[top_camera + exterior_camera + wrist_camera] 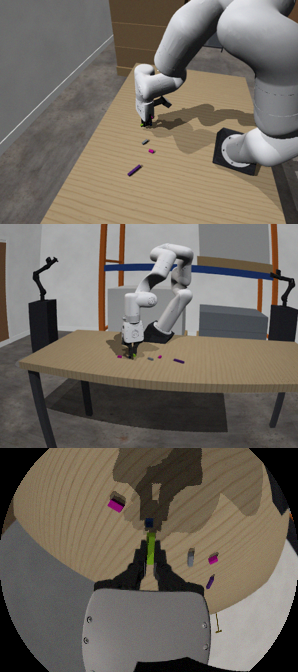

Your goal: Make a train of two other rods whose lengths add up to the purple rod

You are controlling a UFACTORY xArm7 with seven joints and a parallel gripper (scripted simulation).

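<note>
Evidently, from the top, our gripper [147, 123] [133, 357] [150, 548] is pinched on the lime rod [142, 125] [134, 355] [151, 549], with the purple rod [134, 170] [179, 361] [210, 581] towards seven o'clock on the wood-grained table [193, 176] [221, 362] [65, 523]. In the exterior view, we see orange posts [102, 279] at twelve o'clock behind it. In the wrist view, the blue rod [129, 357] [149, 523] lies at twelve o'clock beyond the lime's tip, so we should align both lengthwise, lower gently and release without nudging it.

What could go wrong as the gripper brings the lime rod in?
The lime rod, shut in the gripper, points nearly at the small blue rod; coming in too close could shove it out of line. Opening fingers might also turn the lime rod. The nearby magenta rod might end up too near the train.
</note>
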